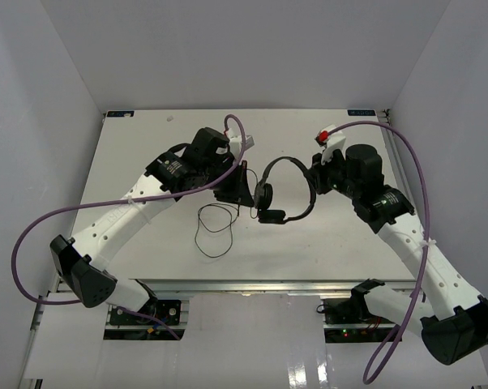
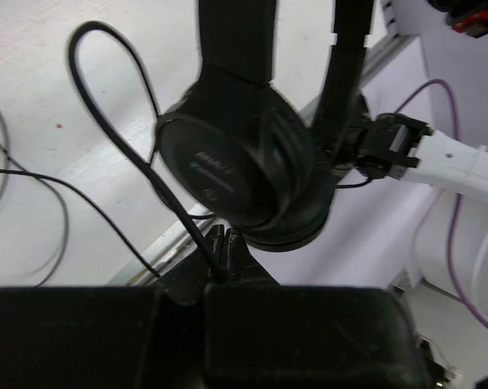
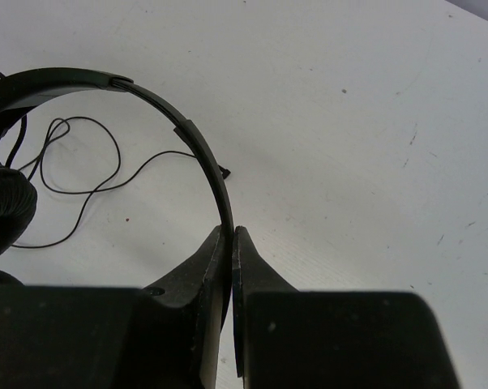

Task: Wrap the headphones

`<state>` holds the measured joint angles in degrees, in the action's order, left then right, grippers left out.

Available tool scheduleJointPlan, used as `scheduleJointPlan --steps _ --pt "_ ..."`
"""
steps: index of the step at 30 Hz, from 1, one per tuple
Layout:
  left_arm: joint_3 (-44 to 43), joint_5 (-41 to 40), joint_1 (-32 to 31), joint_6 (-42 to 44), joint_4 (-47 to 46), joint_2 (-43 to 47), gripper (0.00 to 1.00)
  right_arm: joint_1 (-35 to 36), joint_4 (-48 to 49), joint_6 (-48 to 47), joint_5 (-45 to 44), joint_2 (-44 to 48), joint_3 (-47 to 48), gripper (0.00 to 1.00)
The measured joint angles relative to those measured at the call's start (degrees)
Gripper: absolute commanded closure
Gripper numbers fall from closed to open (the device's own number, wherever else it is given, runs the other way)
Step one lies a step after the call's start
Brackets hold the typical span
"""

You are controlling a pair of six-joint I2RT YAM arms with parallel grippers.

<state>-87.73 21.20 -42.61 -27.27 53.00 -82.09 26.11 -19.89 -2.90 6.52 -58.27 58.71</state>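
The black headphones [image 1: 286, 191] hang above the middle of the table, the headband arching up and the two earcups [image 1: 266, 204] low at the left. My right gripper [image 1: 315, 180] is shut on the thin headband [image 3: 202, 154] and holds it up. My left gripper [image 1: 242, 190] is shut on the thin black cord [image 2: 130, 154], just beside the earcup [image 2: 244, 158]. The rest of the cord [image 1: 214, 230] lies in a loose loop on the table below the left gripper; it also shows in the right wrist view [image 3: 90, 170].
The white table [image 1: 147, 154] has walls at the back and both sides. Thick purple cables [image 1: 106, 207] trail from both arms. A metal rail [image 1: 252, 285] runs along the table's near edge.
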Motion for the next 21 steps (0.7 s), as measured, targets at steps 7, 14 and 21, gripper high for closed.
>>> scheduleJointPlan --steps 7,14,21 --pt "3.6 6.3 0.0 -7.2 -3.3 0.4 1.0 3.9 0.9 -0.3 -3.5 -3.1 0.1 0.92" --pt "3.7 10.0 0.0 -14.7 -9.2 0.5 1.0 4.9 1.7 -0.2 -5.4 -6.4 0.7 0.92" --pt "4.8 10.8 0.0 -22.4 -15.1 0.4 1.0 5.1 2.5 1.6 -5.8 -9.2 3.5 0.92"
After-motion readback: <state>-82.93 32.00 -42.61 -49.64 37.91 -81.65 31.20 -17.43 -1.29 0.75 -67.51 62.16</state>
